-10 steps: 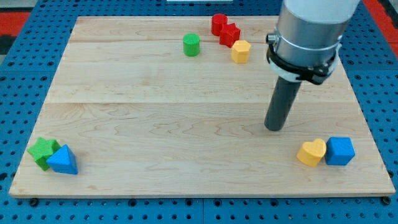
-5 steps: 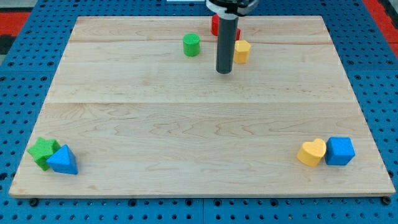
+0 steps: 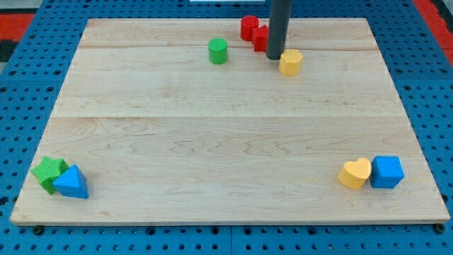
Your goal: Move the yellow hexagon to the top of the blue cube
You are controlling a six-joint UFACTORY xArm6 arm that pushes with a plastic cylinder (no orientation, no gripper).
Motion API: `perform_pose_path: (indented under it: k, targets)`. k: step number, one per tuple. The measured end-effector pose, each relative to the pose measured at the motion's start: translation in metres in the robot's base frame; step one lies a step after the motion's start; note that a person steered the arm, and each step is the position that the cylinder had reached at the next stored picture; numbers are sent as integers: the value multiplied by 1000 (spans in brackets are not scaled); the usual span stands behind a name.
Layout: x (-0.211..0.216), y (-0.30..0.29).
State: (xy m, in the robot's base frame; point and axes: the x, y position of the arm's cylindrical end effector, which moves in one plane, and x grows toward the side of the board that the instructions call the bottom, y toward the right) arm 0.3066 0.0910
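Observation:
The yellow hexagon [image 3: 290,62] lies near the view's top, right of centre. My tip [image 3: 275,57] stands just to its upper left, touching or nearly touching it. The blue cube [image 3: 387,171] sits near the bottom right corner of the board, far below the hexagon. A yellow heart [image 3: 354,173] rests against the cube's left side.
Two red blocks [image 3: 254,32] sit at the top, partly behind the rod. A green cylinder [image 3: 218,51] lies to their left. A green star [image 3: 49,172] and a blue triangle [image 3: 71,182] touch each other at the bottom left corner. The wooden board [image 3: 212,142] lies on a blue pegboard.
My tip went from the right side of the board to the top, passed left of the yellow hexagon, and now stands at its upper left. The hexagon has shifted a little right and down.

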Motion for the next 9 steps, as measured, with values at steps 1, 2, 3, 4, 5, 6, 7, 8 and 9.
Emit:
perform_pose_path:
  k: [1,2,3,4,5,6,7,8,9]
  targets:
    - [5,22]
    - [4,35]
    - [10,37]
    - [16,47]
    - [16,67]
    - [18,78]
    - [26,79]
    - [38,83]
    - [41,102]
